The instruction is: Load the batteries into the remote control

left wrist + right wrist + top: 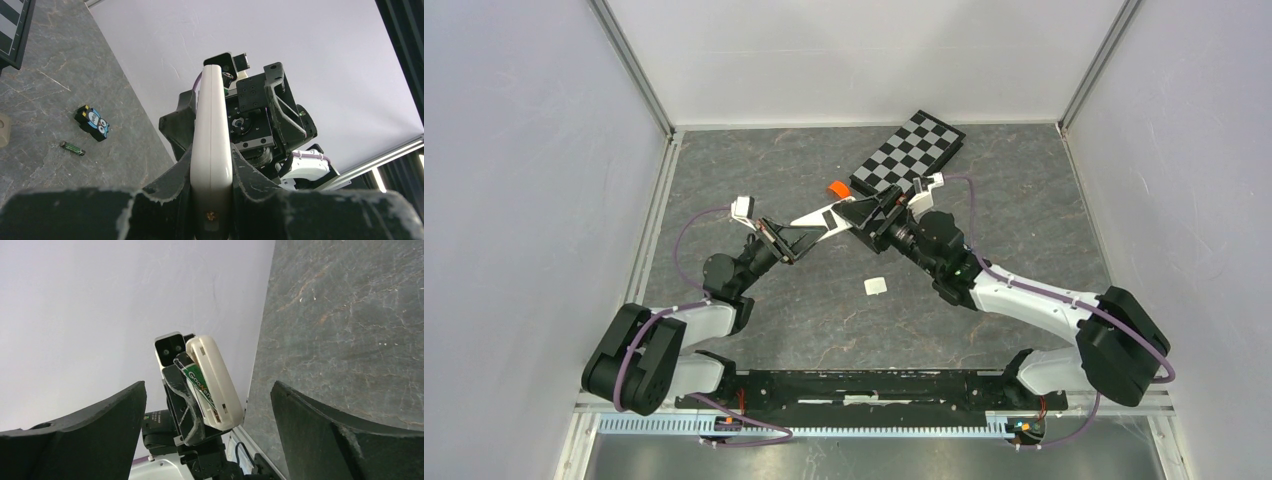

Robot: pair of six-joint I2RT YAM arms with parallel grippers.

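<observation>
The gray stone tabletop (754, 170) carries a black-and-white checkerboard (909, 152) lying at an angle toward the far side. Both arms reach in toward the middle and meet just in front of the board's near corner.

The left gripper (211, 170) is clamped on a white remote (210, 115), its two fingers pressing the long sides near one end so that the remote sticks out from it edge-on. From above, the remote is a pale bar running from the left gripper toward the right arm. The right gripper (209, 390) is spread wide, its dark fingers (100, 420) well apart and holding nothing. It faces the free end of the remote, which shows in the gap between them.

In the right wrist view the remote's battery bay is uncovered, and a green-labelled battery (199, 386) sits lengthwise in it.

A blue-and-black gadget (92, 122) lies on the tabletop near the foot of the side wall. An orange roll (835, 188) rests just beside the checkerboard's near edge, close to the remote. A small white piece (875, 286) lies flat on the stone, nearer than the grippers and apart from everything else. A loose battery (72, 148), slim and dark with a green tint, lies on its side just beside the gadget, not touching it.
</observation>
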